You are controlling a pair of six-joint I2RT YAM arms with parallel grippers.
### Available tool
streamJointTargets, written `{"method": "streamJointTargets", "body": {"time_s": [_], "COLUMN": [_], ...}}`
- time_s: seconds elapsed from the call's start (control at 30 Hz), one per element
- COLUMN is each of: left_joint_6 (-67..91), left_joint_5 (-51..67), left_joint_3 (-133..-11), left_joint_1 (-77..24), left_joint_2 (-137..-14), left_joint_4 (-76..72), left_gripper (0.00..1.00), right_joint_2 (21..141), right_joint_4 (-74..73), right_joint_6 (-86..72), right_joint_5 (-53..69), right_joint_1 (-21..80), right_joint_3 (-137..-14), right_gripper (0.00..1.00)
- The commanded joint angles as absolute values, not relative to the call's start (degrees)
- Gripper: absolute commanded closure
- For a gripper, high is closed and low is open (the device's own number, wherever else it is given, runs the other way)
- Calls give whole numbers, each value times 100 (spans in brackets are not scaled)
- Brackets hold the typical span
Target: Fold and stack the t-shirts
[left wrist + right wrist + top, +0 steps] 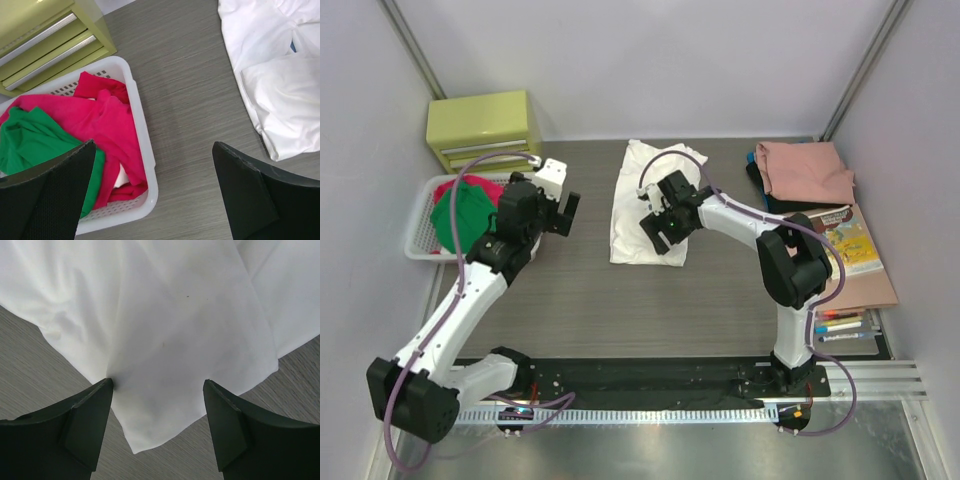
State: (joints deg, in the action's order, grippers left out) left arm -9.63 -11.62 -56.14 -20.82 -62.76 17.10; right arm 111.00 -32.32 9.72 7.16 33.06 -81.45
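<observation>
The left arm and the right arm share one build: smooth white link shells set between bulky matte-black joint housings. A thin purple cable loops loosely along each. The jaws are black wedge-shaped blocks with chamfered edges, and the left pair shows a fine mesh texture.

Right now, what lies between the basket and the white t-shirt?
Only bare tabletop, per the left wrist view; the left gripper hangs above it in the top view.
</observation>
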Motion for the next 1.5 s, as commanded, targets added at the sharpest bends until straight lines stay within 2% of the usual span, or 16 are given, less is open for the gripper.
{"method": "streamJointTargets", "body": {"time_s": [0.0,0.23,0.43,0.63,0.83,1.07,1.23,1.33,1.47], "left_joint_6": [-1046,-949,-932,-976,-984,-967,-976,-958,-976], "left_joint_5": [-1266,-1169,-1099,-1090,-1037,-984,-932,-897,-818], "left_joint_3": [-5362,-5221,-5388,-5396,-5326,-5326,-5300,-5203,-5002], "left_joint_1": [-2074,-2048,-2048,-2048,-2039,-2039,-2039,-2039,-2048], "left_joint_2": [-5863,-5810,-5836,-5836,-5731,-5818,-5801,-5783,-5774], "left_joint_4": [1845,1890,2004,2074,2145,2109,2118,2083,2030], "left_gripper": [0,0,0,0,0,0,0,0,0], "right_joint_2": [11118,11258,11575,12295,12410,12314,12016,11454,10147], "right_joint_4": [-3059,-2900,-2892,-2751,-2584,-2628,-2698,-2620,-2032], "right_joint_6": [1011,1353,1485,1451,1459,1354,1345,1257,1230], "right_joint_5": [563,-183,-351,-676,-694,-334,-238,-272,-474], "right_joint_1": [3331,3261,2901,2392,2004,1995,2048,2153,2399], "right_joint_3": [-8455,-8560,-8789,-9158,-9334,-9466,-9177,-8676,-7632], "right_gripper": [21,20,20,20,20,20,20,20,20]}}
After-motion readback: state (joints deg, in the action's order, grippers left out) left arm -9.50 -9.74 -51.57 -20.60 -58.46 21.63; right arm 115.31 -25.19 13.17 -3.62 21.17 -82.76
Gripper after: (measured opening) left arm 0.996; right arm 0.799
